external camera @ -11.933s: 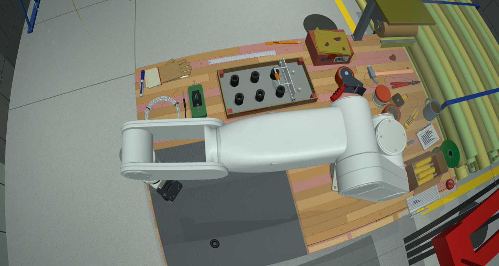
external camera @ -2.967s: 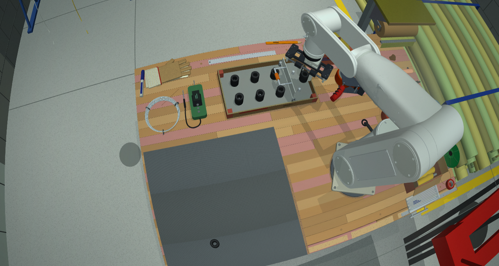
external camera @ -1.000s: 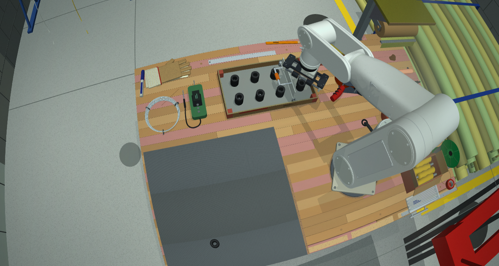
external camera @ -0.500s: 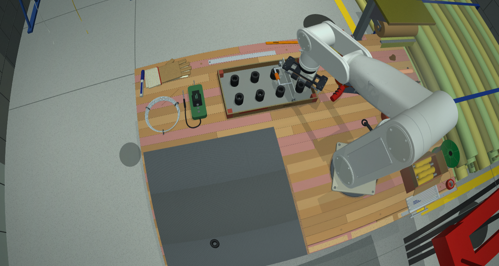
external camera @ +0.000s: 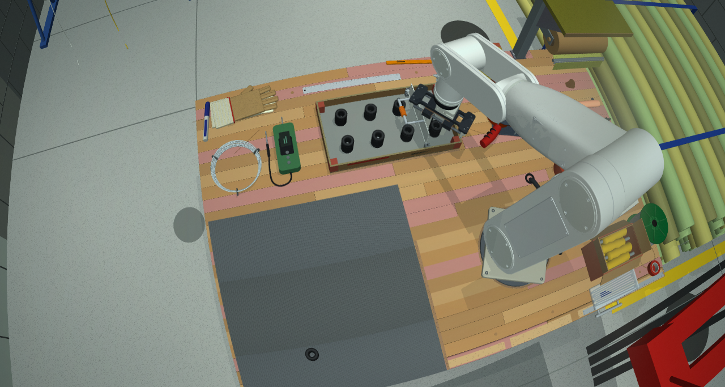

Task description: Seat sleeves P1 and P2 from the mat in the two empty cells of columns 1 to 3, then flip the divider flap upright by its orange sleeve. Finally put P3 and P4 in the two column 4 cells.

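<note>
My gripper (external camera: 440, 115) hovers over the right end of the tray (external camera: 389, 127), closed on a black sleeve (external camera: 435, 127) that sits over a column 4 cell near the tray's front wall. The divider flap (external camera: 417, 126) stands upright just left of it, with its orange sleeve (external camera: 402, 112) at the far end. Several black sleeves stand in the cells of columns 1 to 3, such as one (external camera: 340, 116) at the far left. One more black sleeve (external camera: 312, 354) lies on the grey mat (external camera: 324, 288) near its front edge.
A cardboard box (external camera: 616, 248) of yellow rolls sits right of the arm's base. A green meter (external camera: 286, 148), a wire coil (external camera: 236, 165), a glove (external camera: 253, 101) and a ruler (external camera: 351, 83) lie left of and behind the tray. Red pliers (external camera: 491, 136) lie right of it.
</note>
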{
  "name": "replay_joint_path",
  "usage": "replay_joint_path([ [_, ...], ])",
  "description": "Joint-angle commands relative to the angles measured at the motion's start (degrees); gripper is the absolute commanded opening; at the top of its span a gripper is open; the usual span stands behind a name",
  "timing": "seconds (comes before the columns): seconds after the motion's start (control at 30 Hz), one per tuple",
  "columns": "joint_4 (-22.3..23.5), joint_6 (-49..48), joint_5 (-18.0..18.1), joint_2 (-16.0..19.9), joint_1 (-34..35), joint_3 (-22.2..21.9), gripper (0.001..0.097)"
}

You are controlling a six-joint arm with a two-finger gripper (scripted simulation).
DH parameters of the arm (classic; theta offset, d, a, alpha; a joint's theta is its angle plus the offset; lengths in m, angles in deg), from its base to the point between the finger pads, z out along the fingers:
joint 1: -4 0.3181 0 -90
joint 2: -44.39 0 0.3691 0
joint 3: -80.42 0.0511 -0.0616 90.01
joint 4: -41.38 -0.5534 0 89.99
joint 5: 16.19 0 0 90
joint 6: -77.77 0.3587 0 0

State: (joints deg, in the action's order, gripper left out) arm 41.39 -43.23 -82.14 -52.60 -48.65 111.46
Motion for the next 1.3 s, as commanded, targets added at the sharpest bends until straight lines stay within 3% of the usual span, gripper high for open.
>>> replay_joint_path([
  [0.0, 0.0, 0.0, 0.0, 0.0, 0.0, 0.0, 0.0015],
  [0.13, 0.0, 0.0, 0.0, 0.0, 0.0, 0.0, 0.0030],
  [0.9, 0.0, 0.0, 0.0, 0.0, 0.0, 0.0, 0.0490],
  [1.27, 0.0, 0.0, 0.0, 0.0, 0.0, 0.0, 0.0495],
])
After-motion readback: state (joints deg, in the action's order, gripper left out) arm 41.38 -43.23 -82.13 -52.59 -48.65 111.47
